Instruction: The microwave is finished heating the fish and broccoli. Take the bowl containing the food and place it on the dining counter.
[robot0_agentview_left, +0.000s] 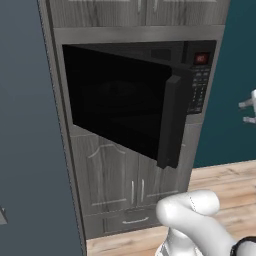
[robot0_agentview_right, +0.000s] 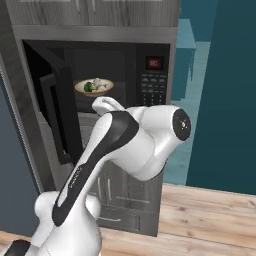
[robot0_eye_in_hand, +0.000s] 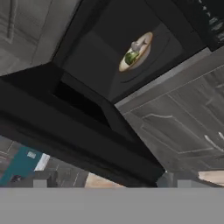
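While the microwave (robot0_agentview_right: 100, 85) door stood open, the bowl (robot0_eye_in_hand: 136, 51) lay well ahead of the jaws, deep inside; they gaped wide, holding nothing.

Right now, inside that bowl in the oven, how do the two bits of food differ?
The broccoli is dark green and sits at the left of the bowl in the right base view; the fish is pale whitish-grey and lies beside it to the right. Both are much smaller than the bowl and rest inside the open microwave.
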